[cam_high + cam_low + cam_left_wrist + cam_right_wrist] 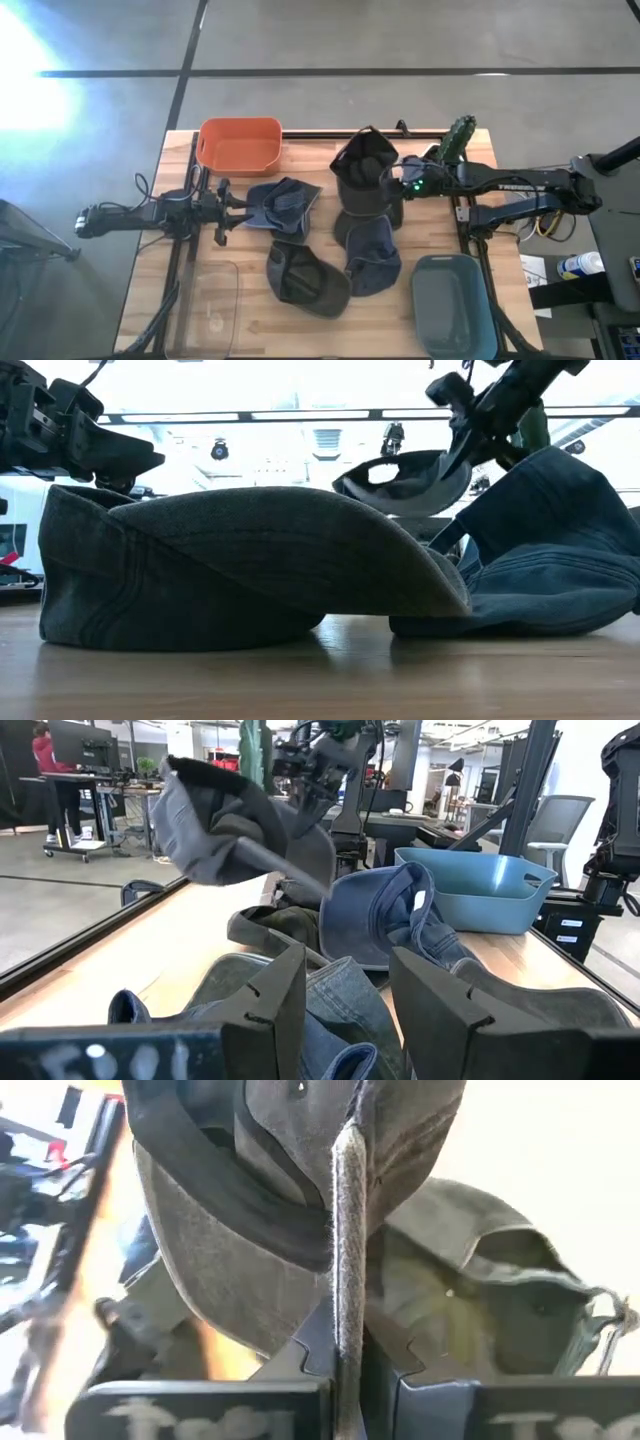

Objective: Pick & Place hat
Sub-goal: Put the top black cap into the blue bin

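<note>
My right gripper (398, 183) (347, 1350) is shut on a dark grey cap (362, 168) (405, 482), which is held up above the table's middle. My left gripper (228, 209) (345, 1000) is open at the left edge of a blue denim cap (285, 205) (330, 1010) that lies on the table; whether it touches the cap cannot be told. Other caps lie on the table: an olive one (305, 282) (240, 570), a blue one (372, 262) (560, 550), and a dark one (365, 228) under the lifted cap. My right gripper pinches the dark grey cap's brim (348, 1305) between its two fingers; the brim shows edge-on in the right wrist view. The fingers come slanting down from the table's right side. The cap is lifted clear, and its crown (260, 1200) hangs beyond the fingers.
An orange bin (240, 145) sits at the far edge, a blue-grey bin (452, 310) at the near right, and a clear container (212, 310) at the near left. A green cactus-like object (458, 140) stands at the far right. People and desks show beyond the table.
</note>
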